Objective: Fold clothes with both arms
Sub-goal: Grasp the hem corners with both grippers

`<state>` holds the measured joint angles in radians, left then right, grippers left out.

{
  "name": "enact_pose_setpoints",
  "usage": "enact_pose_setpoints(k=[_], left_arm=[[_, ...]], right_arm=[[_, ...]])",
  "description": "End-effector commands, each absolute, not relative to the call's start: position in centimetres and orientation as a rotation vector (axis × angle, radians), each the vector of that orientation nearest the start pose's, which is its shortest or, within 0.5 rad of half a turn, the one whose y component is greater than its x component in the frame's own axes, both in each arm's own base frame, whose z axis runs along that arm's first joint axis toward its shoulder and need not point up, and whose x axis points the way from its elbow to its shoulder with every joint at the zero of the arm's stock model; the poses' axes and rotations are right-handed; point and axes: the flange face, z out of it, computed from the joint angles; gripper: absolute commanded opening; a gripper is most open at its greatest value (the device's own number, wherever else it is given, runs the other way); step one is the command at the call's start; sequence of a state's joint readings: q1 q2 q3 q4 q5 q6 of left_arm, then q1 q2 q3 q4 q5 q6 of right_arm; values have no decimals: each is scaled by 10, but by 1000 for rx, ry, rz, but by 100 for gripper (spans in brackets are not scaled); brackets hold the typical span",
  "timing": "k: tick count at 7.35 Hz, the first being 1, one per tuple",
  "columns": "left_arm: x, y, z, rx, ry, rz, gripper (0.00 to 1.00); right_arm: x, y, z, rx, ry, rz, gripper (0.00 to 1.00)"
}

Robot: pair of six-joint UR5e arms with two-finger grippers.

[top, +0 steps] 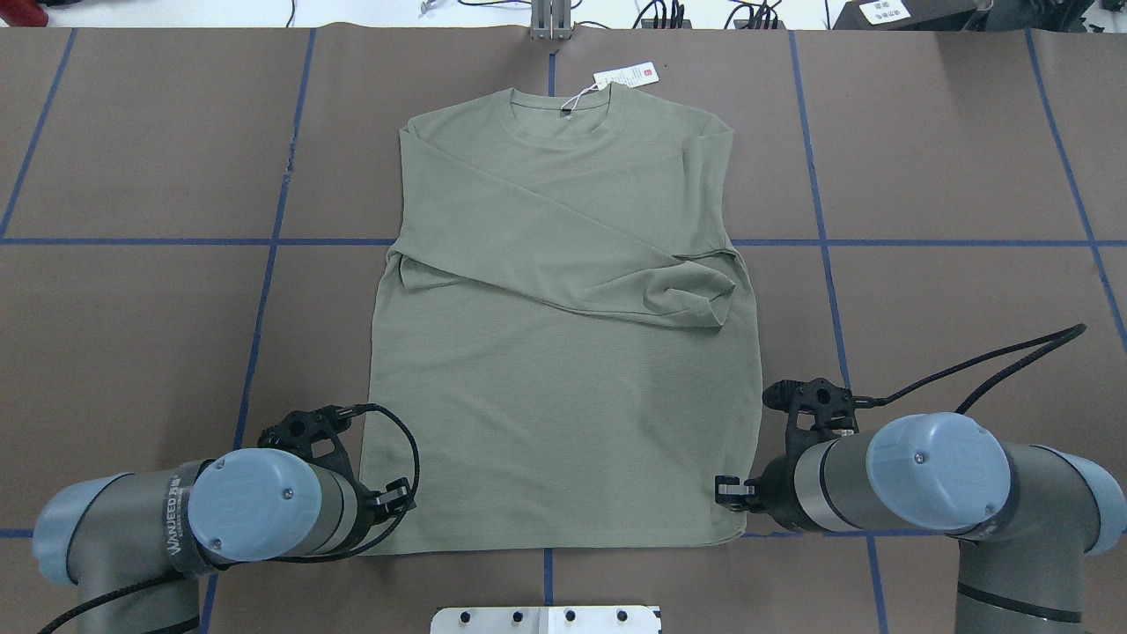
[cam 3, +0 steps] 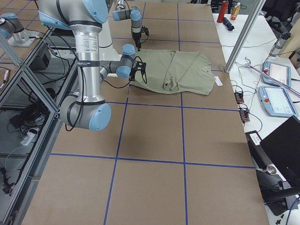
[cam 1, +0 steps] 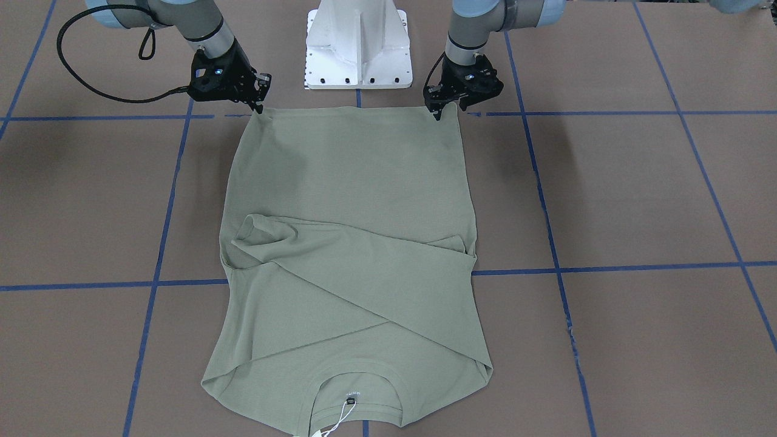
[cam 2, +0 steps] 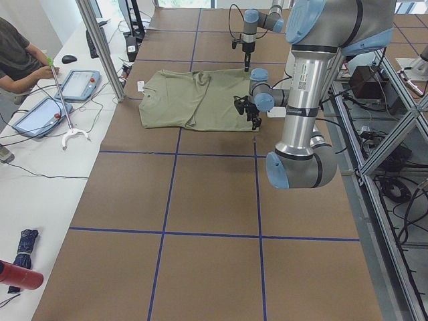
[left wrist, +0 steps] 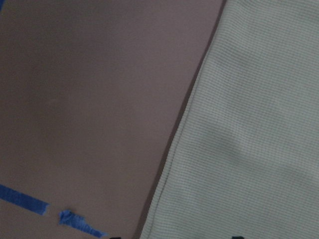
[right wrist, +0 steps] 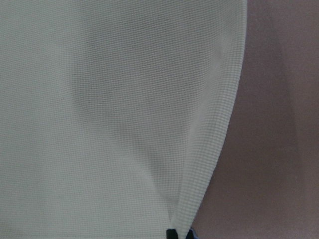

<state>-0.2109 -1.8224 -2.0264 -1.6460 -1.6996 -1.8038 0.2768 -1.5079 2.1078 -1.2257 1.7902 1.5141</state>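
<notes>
At upper left of your front view: right gripper (cam 1: 259,108) pinches shirt (cam 1: 346,200) hem corner | upper right: left gripper (cam 1: 449,109), spread wide, straddles the other corner.

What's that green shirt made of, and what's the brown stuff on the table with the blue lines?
The shirt looks like a soft, matte knit, perhaps cotton or a blend: the wrist views show a fine grid-like texture. The table covering seems matte brown paper or card: flat, no sheen. The blue lines look like tape: the left wrist view shows a torn end.
</notes>
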Motion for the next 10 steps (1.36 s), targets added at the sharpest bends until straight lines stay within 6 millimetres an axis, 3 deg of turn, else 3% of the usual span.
enact_pose_setpoints(k=[1,10], left_arm=[[508,-231,322,-133,777,-370,70],[511,-218,328,-143,764,-349,51]], right_arm=[[-438,-241,341,-45,-962,99,0],[-434,-249,342,-42,-962,107,0]])
